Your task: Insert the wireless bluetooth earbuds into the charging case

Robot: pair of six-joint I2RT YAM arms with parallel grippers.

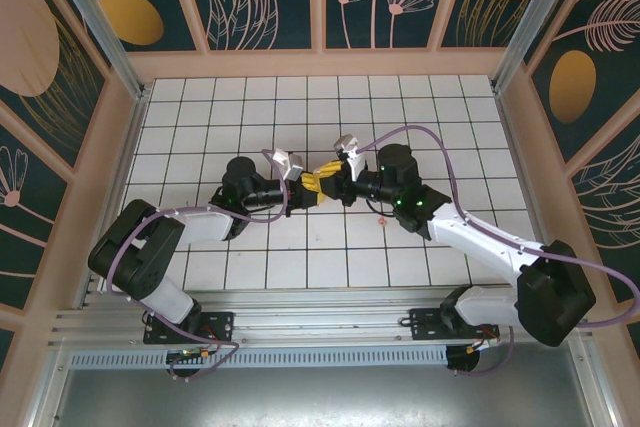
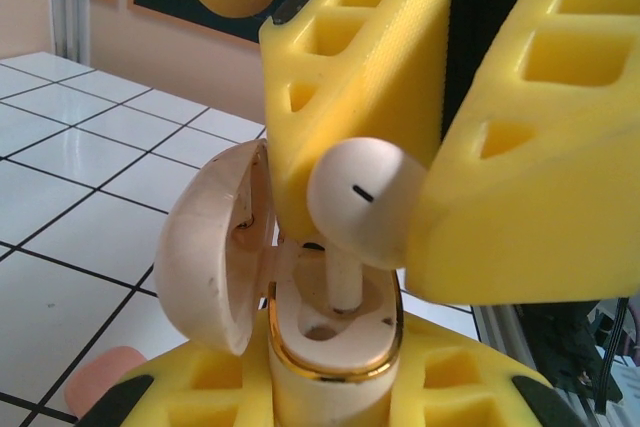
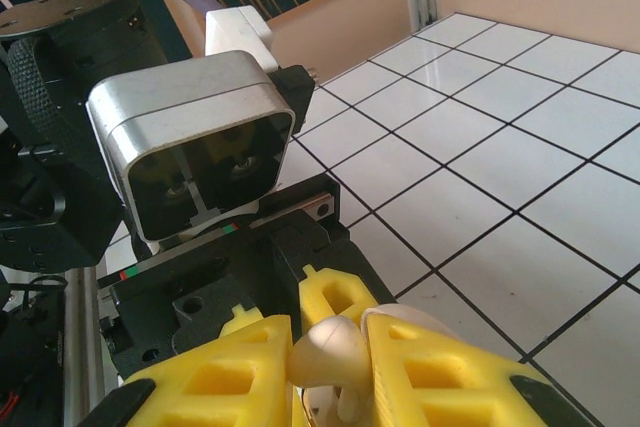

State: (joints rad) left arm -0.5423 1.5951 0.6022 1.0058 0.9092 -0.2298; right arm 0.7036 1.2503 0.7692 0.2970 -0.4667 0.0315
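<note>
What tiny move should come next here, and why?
Probably ease the right gripper straight down. The earbud pinched in it hangs stem-first over a socket of the open case, which the left gripper grips from below. The earbud's round head is not yet seated.

charging case [image 2: 310, 387] sits upright at lower centre of the left wrist view: open, cream-white, with a gold rim around the body's mouth. Its lid [image 2: 212, 247] is swung out to the left, and scuffs and small dark marks show on the lid's inner face. earbud [image 2: 360, 197] is a cream-white bulb with a short dark slit, mid-frame directly above the mouth, stem pointing down and its tip inside a socket, not fully seated. pink object [image 1: 381, 219] is a tiny piece lying on a white tile just right of centre in the top view; too small to tell its pose.
</note>
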